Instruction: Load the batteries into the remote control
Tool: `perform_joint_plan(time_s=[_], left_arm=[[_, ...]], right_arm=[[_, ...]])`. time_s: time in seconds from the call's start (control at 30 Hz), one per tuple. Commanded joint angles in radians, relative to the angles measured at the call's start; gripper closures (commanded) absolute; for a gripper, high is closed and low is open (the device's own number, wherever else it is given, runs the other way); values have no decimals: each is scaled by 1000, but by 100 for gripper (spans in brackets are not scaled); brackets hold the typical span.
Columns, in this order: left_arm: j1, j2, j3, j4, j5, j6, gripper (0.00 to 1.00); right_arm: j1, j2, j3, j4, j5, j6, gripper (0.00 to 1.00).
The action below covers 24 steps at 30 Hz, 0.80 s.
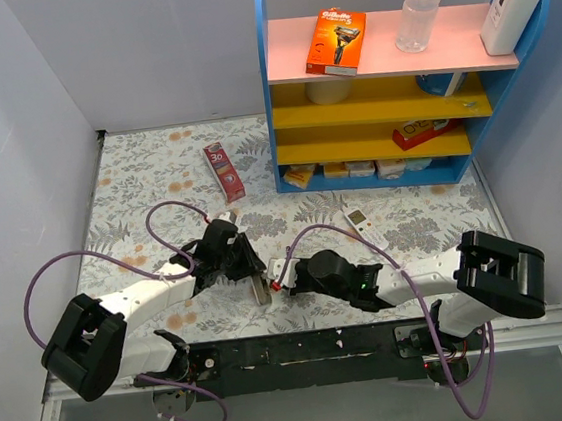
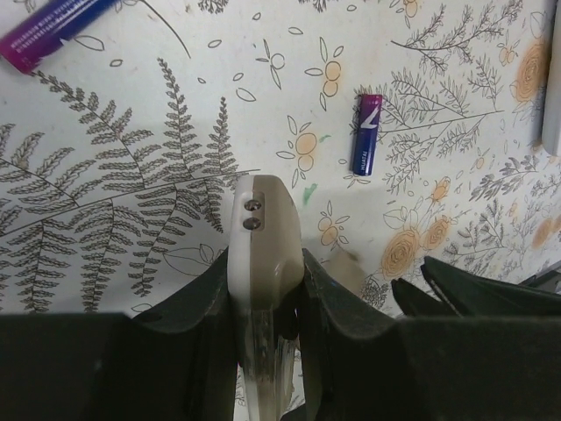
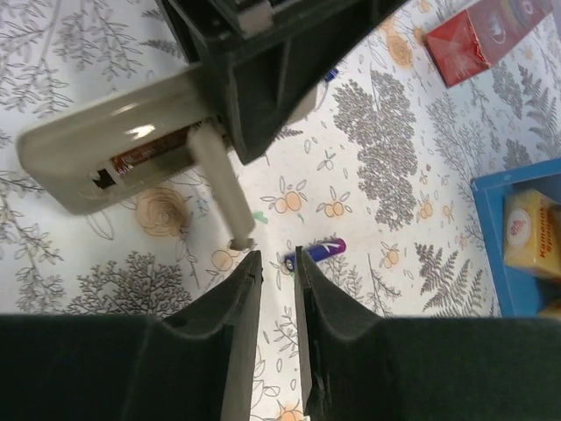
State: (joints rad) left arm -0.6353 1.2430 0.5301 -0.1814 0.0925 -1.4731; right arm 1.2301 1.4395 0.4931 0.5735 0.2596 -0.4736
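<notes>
Tightly, left tool [image 2: 266,274] clamps remote [image 2: 263,224]; right tool [image 3: 276,261] ajar.

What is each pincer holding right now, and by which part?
The left pincer clamps the remote control across its front and back faces near one end; the right pincer holds nothing.

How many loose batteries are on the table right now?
2, in the left wrist view: one battery just beyond the held remote; another battery at the top-left corner. Others may be hidden.

In left gripper [image 1: 250,272], seemingly, remote [image 1: 260,290]
</notes>
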Motion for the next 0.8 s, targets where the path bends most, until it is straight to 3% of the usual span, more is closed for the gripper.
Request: perform_joint_plan(time_s=[0.0, 0.2, 0.37, 0.43, 0.47, 0.57, 0.77], left_arm=[[-20, -25, -7, -9, -56, -42, 100], [-20, -62, -33, -3, -146, -85, 97], [-20, -196, -53, -15, -209, -95, 97], [-18, -252, -56, -16, -238, -81, 97], [-18, -301, -61, -15, -243, -76, 97], [-17, -379, -87, 13, -243, -53, 100], [-15, -600, -185, 76, -186, -78, 100]], right_arm=[[5, -56, -19, 5, -85, 33, 70], [5, -125, -34, -151, -146, 116, 68], [-4, -174, 42, -371, -50, 316, 65], [-15, -154, 148, -473, -27, 396, 50], [-29, -127, 194, -571, -16, 465, 29], [-61, -58, 356, -778, 24, 604, 9], [-162, 106, 643, -1037, 10, 906, 8]])
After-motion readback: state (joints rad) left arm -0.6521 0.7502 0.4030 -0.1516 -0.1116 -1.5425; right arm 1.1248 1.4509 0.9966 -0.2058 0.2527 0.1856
